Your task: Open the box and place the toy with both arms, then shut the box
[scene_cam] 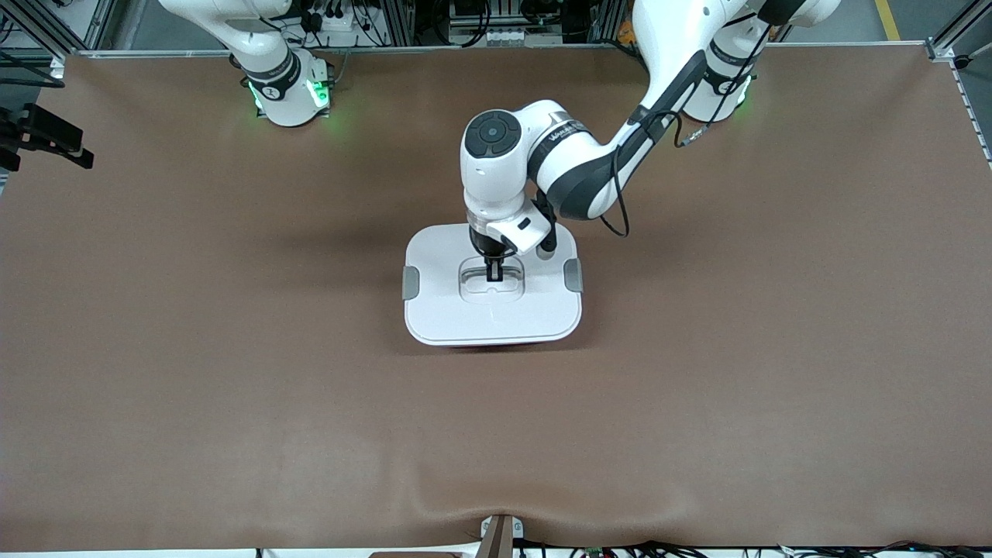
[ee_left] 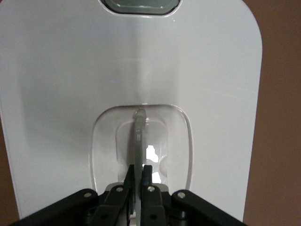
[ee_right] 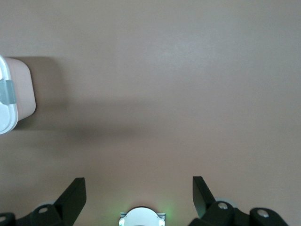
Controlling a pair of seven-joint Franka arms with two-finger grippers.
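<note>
Sitting near the middle of the brown table (scene_cam: 155,372), roughly midway between the two long edges and well clear of every corner: the box (scene_cam: 492,283), white lid (scene_cam: 465,318) on, a grey clip (scene_cam: 410,282) at the end toward the right arm and another clip (scene_cam: 573,275) at the end toward the left arm. Reaching in from its base at the top edge, the left arm (scene_cam: 589,167), with the left gripper (scene_cam: 494,271) down in the lid's recessed handle (ee_left: 137,136). Fingers (ee_left: 147,176) pinched almost together on the thin handle bar. Parked above bare table near its own base, the waiting right arm (scene_cam: 263,54), with the right gripper (ee_right: 139,193) spread wide and holding nothing. Toy nowhere in view; cannot tell where it lies
</note>
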